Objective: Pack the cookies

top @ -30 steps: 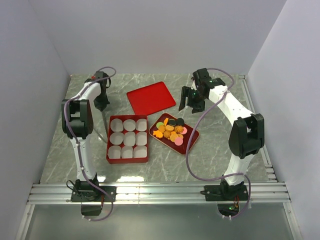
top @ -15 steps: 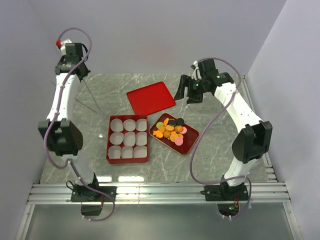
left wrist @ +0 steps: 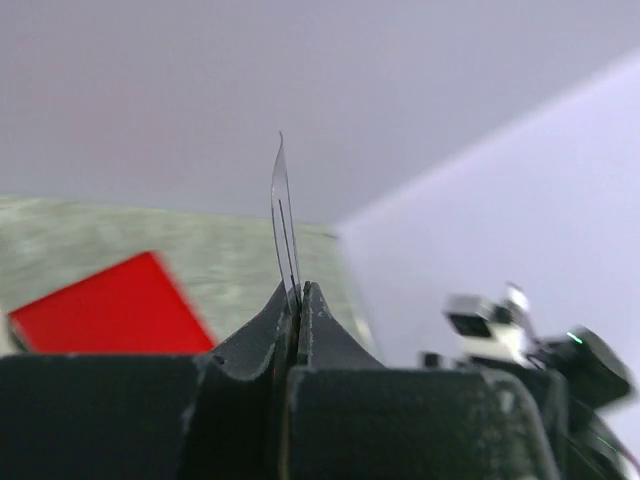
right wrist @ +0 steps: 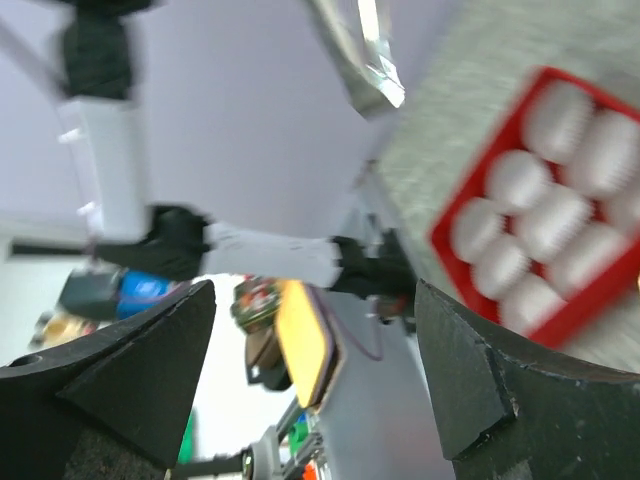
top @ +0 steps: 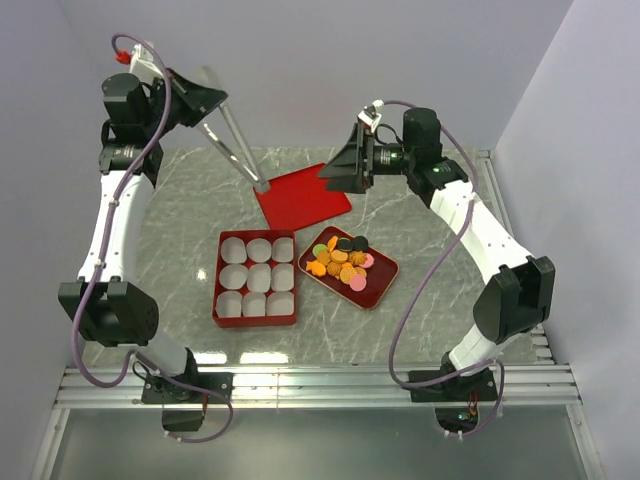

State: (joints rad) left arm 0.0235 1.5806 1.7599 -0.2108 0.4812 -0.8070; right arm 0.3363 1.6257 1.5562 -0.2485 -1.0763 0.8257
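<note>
Table (top: 440,310): grey-green marble; walls (top: 330,70) plain, pale. Left gripper (left wrist: 297,300) clamped on tweezers (top: 245,150); right gripper (right wrist: 312,300) jaws apart.

The left arm (top: 115,220) swung up from beside the red box (top: 215,290), and the left pincer (top: 213,98) carried its tweezers (top: 240,145) high over the counter (top: 430,300). The right pincer (top: 340,165) rose, turned leftward and widened.

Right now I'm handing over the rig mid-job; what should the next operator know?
Left gripper: raised high, jaws shut on long metal tweezers.
Right gripper: raised near the red lid, jaws open, empty.
Cookies: all piled on the red tray, right of the red box.
Done: box open, nine paper cups inside, all empty.
Left: move every cookie into the cups.
</note>
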